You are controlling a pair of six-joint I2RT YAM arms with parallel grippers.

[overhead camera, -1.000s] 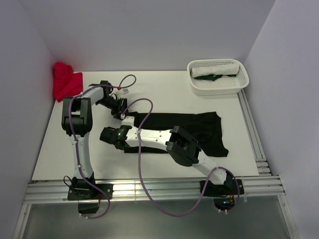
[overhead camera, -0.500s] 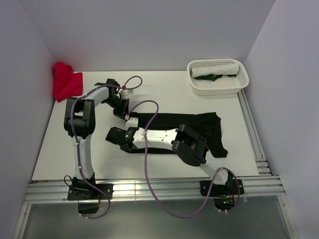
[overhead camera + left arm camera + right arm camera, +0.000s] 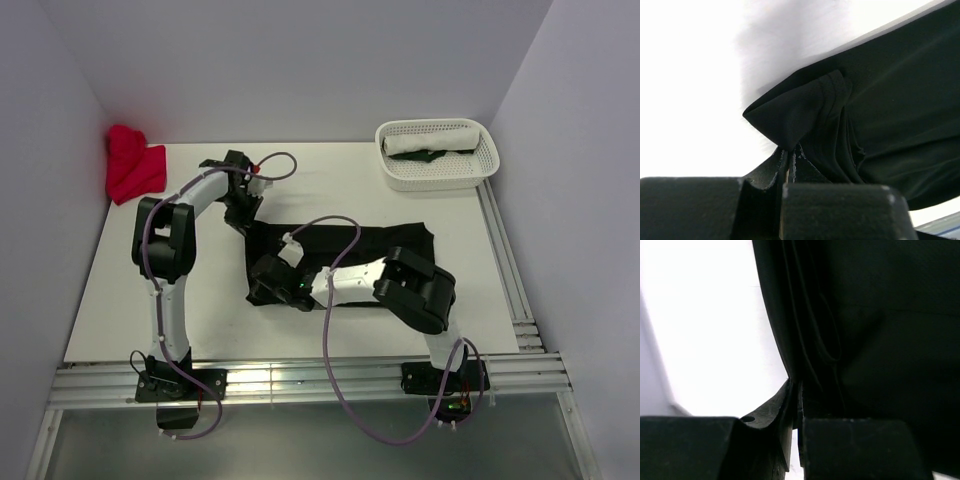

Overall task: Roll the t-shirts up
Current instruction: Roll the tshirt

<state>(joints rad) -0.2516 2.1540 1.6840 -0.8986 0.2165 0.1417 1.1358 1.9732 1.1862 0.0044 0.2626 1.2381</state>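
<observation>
Left pincer (image 3: 788, 162) and right pincer (image 3: 796, 390), both clamped tight, low down.

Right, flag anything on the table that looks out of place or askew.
The red t-shirt lies crumpled in the far left corner, neither flat nor rolled. The black t-shirt is bunched at its left edge, where the left gripper and right gripper pinch it. Nothing looks spilled or damaged.
</observation>
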